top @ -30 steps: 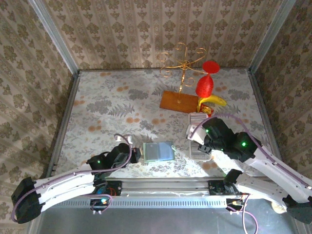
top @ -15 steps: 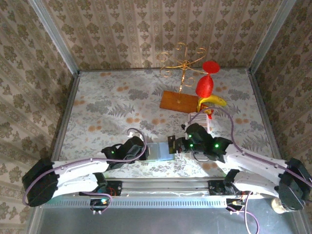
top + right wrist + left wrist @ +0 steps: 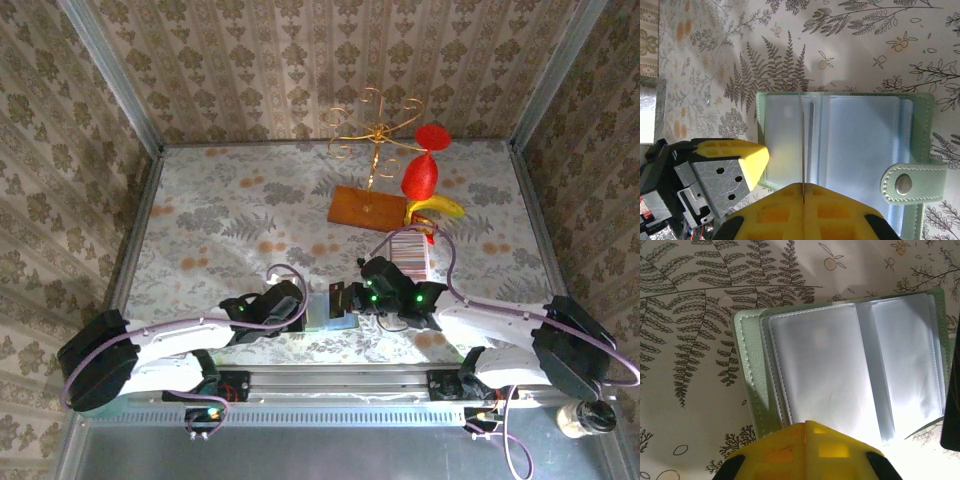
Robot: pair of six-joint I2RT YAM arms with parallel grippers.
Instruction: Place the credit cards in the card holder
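Observation:
The card holder (image 3: 322, 309) lies open on the table between my two grippers, grey-green with bluish inner pockets (image 3: 860, 145) and a snap tab (image 3: 912, 182). My right gripper (image 3: 803, 186) is shut on one credit card (image 3: 802, 140), seen edge-on. The card stands upright over the holder's left half, near its middle fold. My left gripper (image 3: 806, 424) is shut with nothing in it, its tip on the near edge of the holder's (image 3: 815, 365) left pocket. The left gripper's yellow fingers (image 3: 747, 162) show beside the holder's left corner in the right wrist view.
A long white ribbed tray (image 3: 410, 250) lies behind the right arm. Further back are a brown wooden board (image 3: 365, 207), a gold wire stand (image 3: 375, 125), a banana (image 3: 437, 208) and a red object (image 3: 420, 175). Patterned walls close in the table.
The right arm swung left from the ribbed tray to a spot over the card holder, carrying a card. The left gripper moved right onto the holder's left edge.

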